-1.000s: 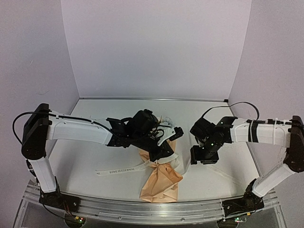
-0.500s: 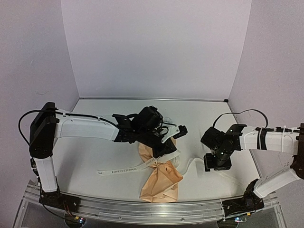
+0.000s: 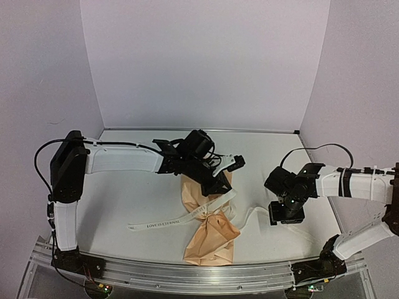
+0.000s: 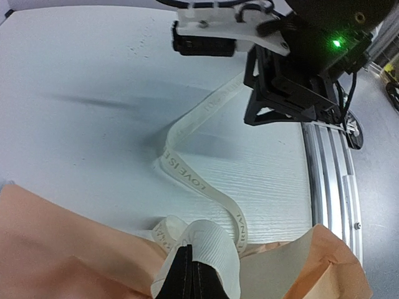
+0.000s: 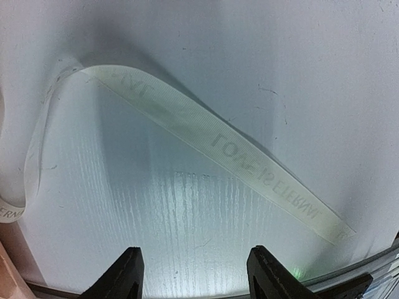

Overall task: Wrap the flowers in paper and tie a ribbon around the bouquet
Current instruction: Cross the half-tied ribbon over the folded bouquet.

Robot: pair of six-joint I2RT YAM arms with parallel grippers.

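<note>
From above, the paper-wrapped bouquet [image 3: 212, 237] lies on the white table [image 3: 124, 193], pinched narrow partway along. A printed cream ribbon [image 3: 163, 222] crosses that narrow part, with one tail running left and the other right. The left gripper [image 3: 217, 187] reaches down over the bouquet's upper half and hides the flowers. The right gripper [image 3: 285, 215] hangs over the right-hand tail.

In the left wrist view, the left jaws are closed tight on a fold of ribbon right at the peach-tan paper [image 4: 56, 249]. The rest of that ribbon snakes away across the table toward the right arm.

In the right wrist view, the two fingers [image 5: 128, 274] stand well apart and hold nothing. The ribbon tail lies flat on the table beneath them.

The risks, as a judgement: a ribbon lying this flat may slip from the fingers as they close. A pull by the left gripper could drag the light bouquet or loosen the wrap.
</note>
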